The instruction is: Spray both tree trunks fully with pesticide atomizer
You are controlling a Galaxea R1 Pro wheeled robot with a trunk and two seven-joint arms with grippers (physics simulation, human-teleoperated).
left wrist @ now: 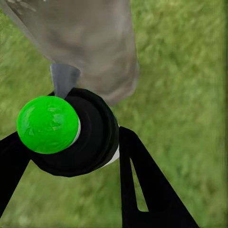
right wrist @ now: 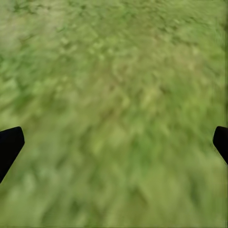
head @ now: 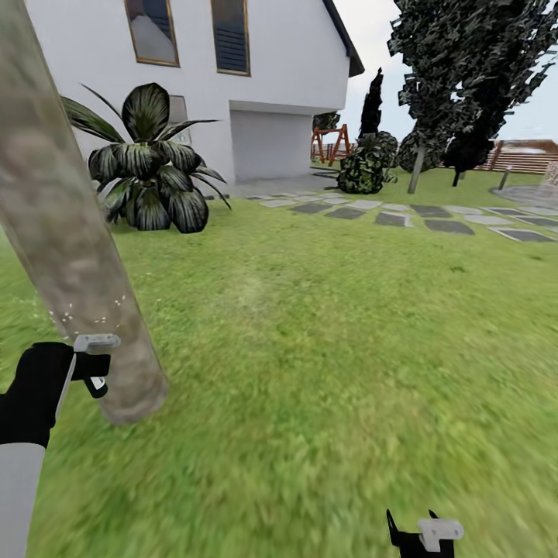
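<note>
Looking out from the head view, the robot is standing on the lawn [head: 325, 349] beside a thick grey-brown trunk [head: 70, 256] that is leaning across the picture's left side and meeting the grass near the left gripper [head: 91, 364]. That gripper is reaching toward the trunk's lower part, and a scatter of tiny white specks [head: 85, 314] is hanging just above it, against the bark. Farther off, a white house [head: 271, 85], a broad-leaved plant [head: 151, 167], a row of stepping stones [head: 411, 215], a dark conifer [head: 465, 77] and a slatted fence [head: 527, 159] are showing. The right gripper [head: 422, 535] is peeking in at the bottom edge.

In the left wrist view, the left gripper [left wrist: 71, 156] is clamping an atomizer [left wrist: 90, 137] (black body, bright green cap) between its 2 black fingers [left wrist: 142, 185], and the grey nozzle is pointing at the trunk [left wrist: 90, 42], close to it.

In the right wrist view, the right gripper [right wrist: 114, 142] is hanging over bare grass [right wrist: 114, 95] with its fingertips [right wrist: 9, 142] spread wide apart, holding nothing.
</note>
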